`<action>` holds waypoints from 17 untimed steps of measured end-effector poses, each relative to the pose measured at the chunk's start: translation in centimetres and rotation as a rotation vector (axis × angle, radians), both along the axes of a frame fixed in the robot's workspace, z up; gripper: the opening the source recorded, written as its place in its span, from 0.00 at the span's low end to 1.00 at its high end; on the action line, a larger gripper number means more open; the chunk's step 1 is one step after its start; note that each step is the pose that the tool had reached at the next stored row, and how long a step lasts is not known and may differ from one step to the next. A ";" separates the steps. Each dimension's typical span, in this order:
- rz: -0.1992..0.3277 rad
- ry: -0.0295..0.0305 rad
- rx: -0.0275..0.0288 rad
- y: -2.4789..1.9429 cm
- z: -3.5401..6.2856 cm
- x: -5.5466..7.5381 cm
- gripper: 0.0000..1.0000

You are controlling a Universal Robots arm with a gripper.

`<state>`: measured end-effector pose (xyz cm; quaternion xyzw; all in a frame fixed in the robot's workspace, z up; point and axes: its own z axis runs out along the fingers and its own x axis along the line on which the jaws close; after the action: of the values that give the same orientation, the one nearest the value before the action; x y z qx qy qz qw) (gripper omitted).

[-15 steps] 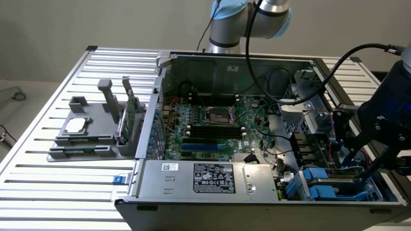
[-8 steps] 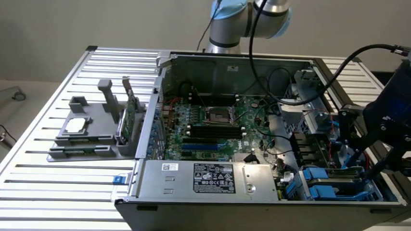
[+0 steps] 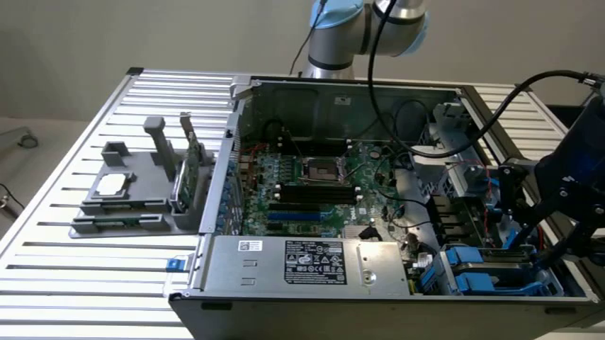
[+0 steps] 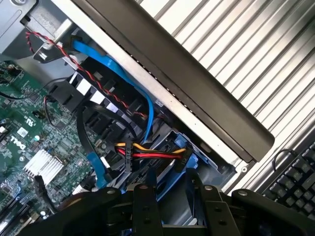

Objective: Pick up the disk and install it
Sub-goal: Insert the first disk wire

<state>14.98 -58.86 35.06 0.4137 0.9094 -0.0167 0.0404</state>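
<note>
Disk (image 3: 482,275) blue-framed, rectangular; ribbed aluminium table (image 3: 95,283).

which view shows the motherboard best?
The exterior view: most of the motherboard lies in plain sight from above inside the open case. The wrist view catches one corner of it, around the silver heatsink, with cables across its edge.

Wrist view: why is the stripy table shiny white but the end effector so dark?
In the wrist view, light glares off the ribbed metal table, while the end effector, close to the camera, sits in shadow. In the exterior view, the table's near slats wash out white too, and the inside of the computer case looks dimmer.
</note>
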 end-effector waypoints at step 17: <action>-0.110 -0.0001 0.0001 -0.24 -0.60 0.5 0.37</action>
<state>15.46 -59.10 34.46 0.4632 0.8852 -0.0188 0.0394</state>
